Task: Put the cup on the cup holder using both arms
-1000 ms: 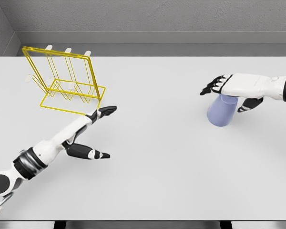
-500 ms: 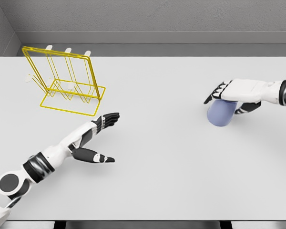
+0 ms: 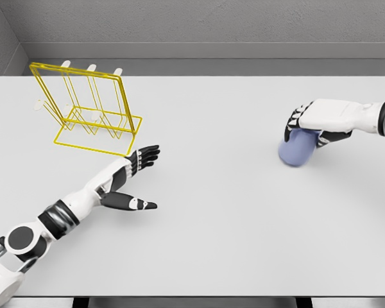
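Since the earlier frame your right hand point(image 3: 314, 122) has curled its fingers down over the cup point(image 3: 298, 147) and now grips its top; the cup tilts, near the table's point(image 3: 231, 244) right edge. Your left hand point(image 3: 133, 168) has shifted a little, fingers spread flat, holding nothing, just beside the holder point(image 3: 90, 109) at the far left corner.

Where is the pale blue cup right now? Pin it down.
In the head view the pale blue cup sits at the right of the white table, under the curled right hand gripping it, far from the yellow wire cup holder.
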Robot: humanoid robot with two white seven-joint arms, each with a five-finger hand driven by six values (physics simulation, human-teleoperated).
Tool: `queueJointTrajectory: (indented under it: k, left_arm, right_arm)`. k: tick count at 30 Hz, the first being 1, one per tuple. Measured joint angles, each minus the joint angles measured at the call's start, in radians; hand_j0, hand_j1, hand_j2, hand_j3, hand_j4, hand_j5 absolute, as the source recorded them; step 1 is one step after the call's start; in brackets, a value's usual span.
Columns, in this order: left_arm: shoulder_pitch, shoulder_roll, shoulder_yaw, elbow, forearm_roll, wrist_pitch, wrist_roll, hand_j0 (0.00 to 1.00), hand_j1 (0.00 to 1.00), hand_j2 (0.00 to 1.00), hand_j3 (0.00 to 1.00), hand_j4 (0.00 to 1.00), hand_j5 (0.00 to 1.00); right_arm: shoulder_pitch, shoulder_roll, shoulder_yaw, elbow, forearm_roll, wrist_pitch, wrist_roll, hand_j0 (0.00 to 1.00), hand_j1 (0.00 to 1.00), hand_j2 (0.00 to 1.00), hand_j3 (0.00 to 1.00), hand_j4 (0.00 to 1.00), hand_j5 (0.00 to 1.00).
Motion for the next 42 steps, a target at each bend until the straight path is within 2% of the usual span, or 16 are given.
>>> queueJointTrajectory:
  k: [4, 10, 13, 25, 32, 42]
  left_arm:
    - [0.0, -0.005, 0.001, 0.023, 0.0, 0.001, -0.001, 1.0, 1.0, 1.0, 1.0, 1.0, 1.0]
    - [-0.002, -0.008, 0.001, 0.033, 0.0, 0.001, -0.002, 1.0, 1.0, 1.0, 1.0, 1.0, 1.0]
    - [-0.002, -0.009, 0.0, 0.034, 0.0, 0.001, -0.002, 1.0, 1.0, 1.0, 1.0, 1.0, 1.0]
    - [-0.003, -0.009, 0.006, 0.035, 0.001, -0.002, -0.004, 1.0, 1.0, 1.0, 1.0, 1.0, 1.0]
    - [-0.005, -0.01, 0.006, 0.036, 0.001, 0.0, -0.004, 1.0, 1.0, 1.0, 1.0, 1.0, 1.0]
    - [-0.008, -0.01, 0.006, 0.036, 0.001, 0.0, -0.004, 1.0, 1.0, 1.0, 1.0, 1.0, 1.0]
  right_arm:
    - [0.009, -0.037, -0.03, -0.091, 0.003, 0.0, 0.0, 0.54, 0.54, 0.54, 0.54, 0.54, 0.54]
    - [0.029, -0.077, -0.04, -0.282, 0.018, 0.0, 0.0, 0.53, 0.53, 0.53, 0.53, 0.53, 0.53]
    - [0.031, -0.074, -0.038, -0.334, 0.022, 0.0, 0.0, 0.53, 0.53, 0.53, 0.53, 0.53, 0.53]
    - [0.051, 0.089, -0.026, -0.365, 0.025, -0.001, 0.001, 0.53, 0.53, 0.53, 0.53, 0.53, 0.53]
    - [0.052, 0.157, 0.038, -0.366, 0.028, -0.001, 0.001, 0.53, 0.53, 0.53, 0.53, 0.53, 0.53]
    - [0.052, 0.184, 0.078, -0.365, 0.032, 0.0, 0.0, 0.54, 0.54, 0.54, 0.54, 0.54, 0.54]
